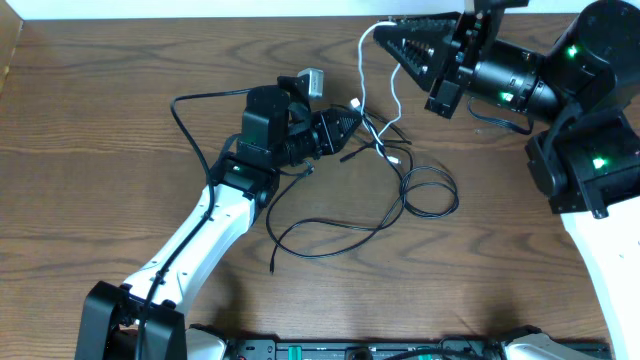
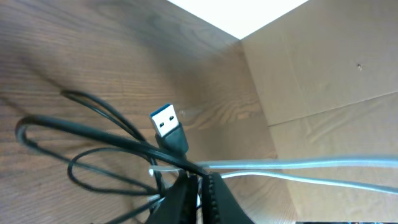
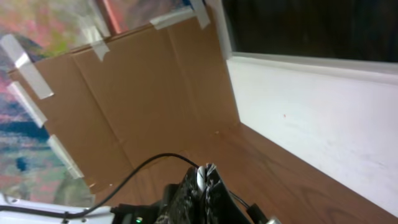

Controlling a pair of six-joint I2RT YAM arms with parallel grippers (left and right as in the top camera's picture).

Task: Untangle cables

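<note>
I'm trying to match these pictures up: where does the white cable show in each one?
Overhead: white cable top centre, below the right gripper.
Left wrist: two pale strands reaching the right edge.
Right wrist: pinched, bottom centre.
Shared landmark: wooden table.

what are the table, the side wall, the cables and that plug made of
Table: wood or wood-look laminate, dark brown and matte; grain lines show.
Wall: plain tan cardboard, creased.
White cable and black cables: probably a rubbery plastic sheath, smooth and bending freely.
Plug: metal-looking shell with a blue plastic insert.
</note>
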